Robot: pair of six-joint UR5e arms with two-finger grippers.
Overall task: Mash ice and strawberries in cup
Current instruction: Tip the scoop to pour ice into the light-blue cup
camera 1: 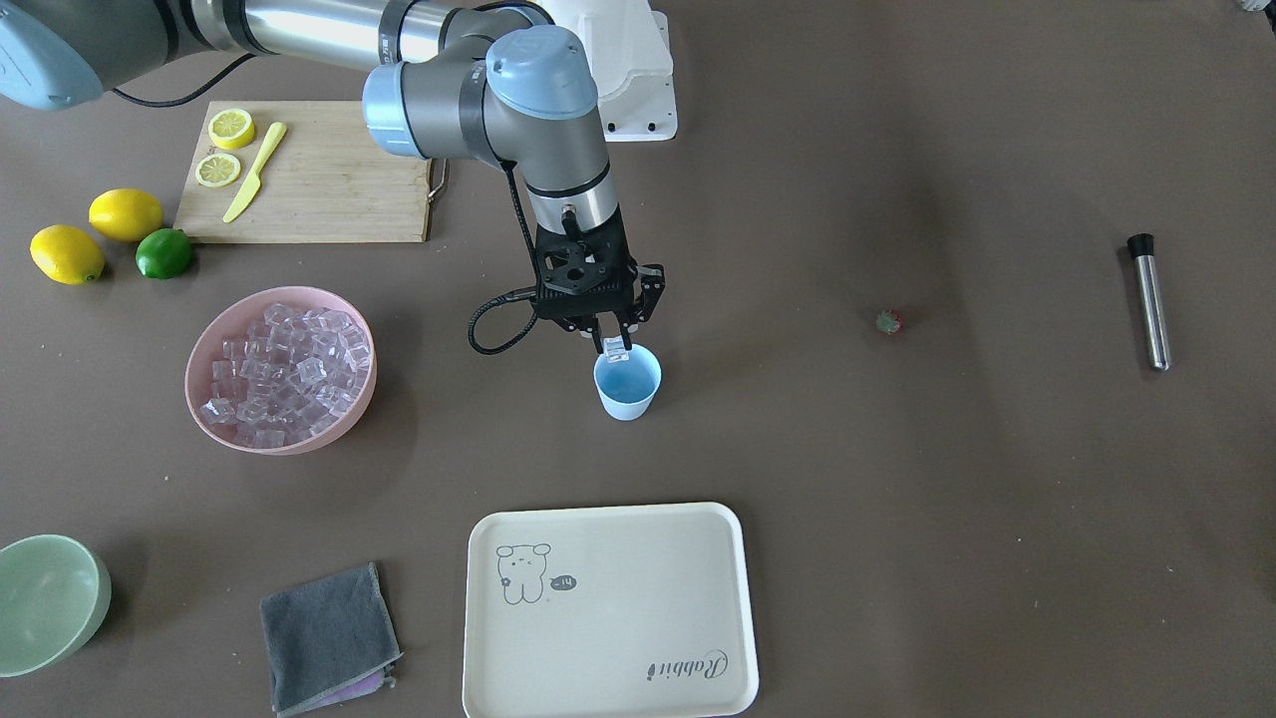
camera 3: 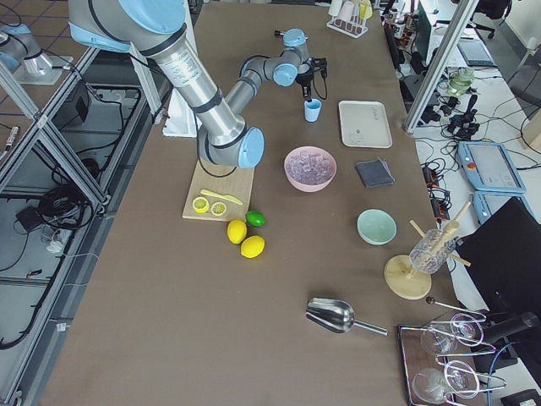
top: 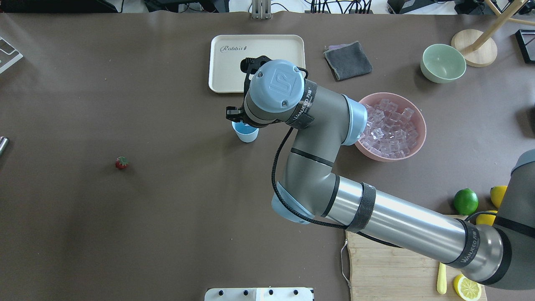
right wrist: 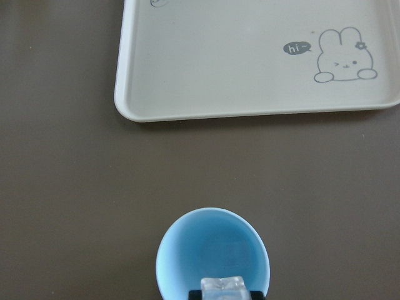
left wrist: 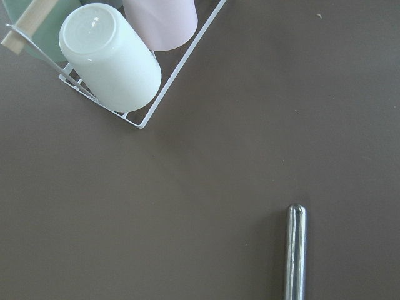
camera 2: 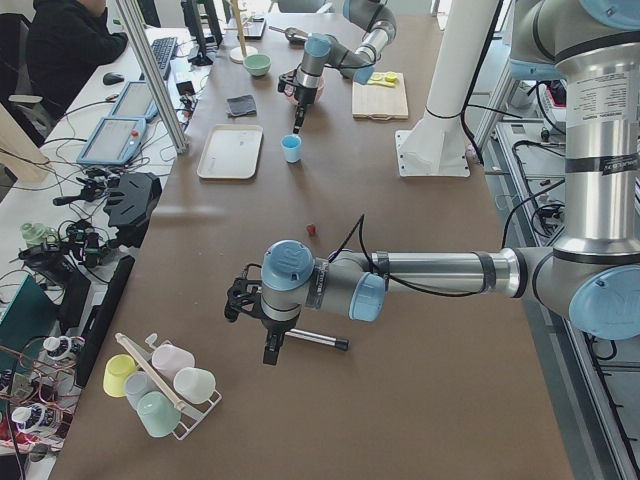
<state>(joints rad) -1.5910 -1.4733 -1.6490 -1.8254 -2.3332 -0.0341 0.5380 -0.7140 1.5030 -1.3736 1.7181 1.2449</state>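
So the right gripper (camera 1: 612, 343) is clamped on one ice cube (camera 1: 617, 351), right over the mouth of the light blue cup (camera 1: 628, 391). The cup stands upright mid-surface, near the cream tray (camera 1: 638, 618) at the edge opposite the robot. The rest of the ice (camera 1: 284, 374) sits in the pink bowl (camera 1: 299, 442) toward the right end, and the strawberry (camera 1: 888, 321) lies alone toward the left. The left gripper (camera 2: 272, 350) hangs by the steel muddler (camera 2: 312, 340) at the left end, can't tell if it's open or closed.

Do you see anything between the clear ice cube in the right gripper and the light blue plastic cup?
Nothing visible: the right gripper holds the clear ice cube directly over the open light blue plastic cup.
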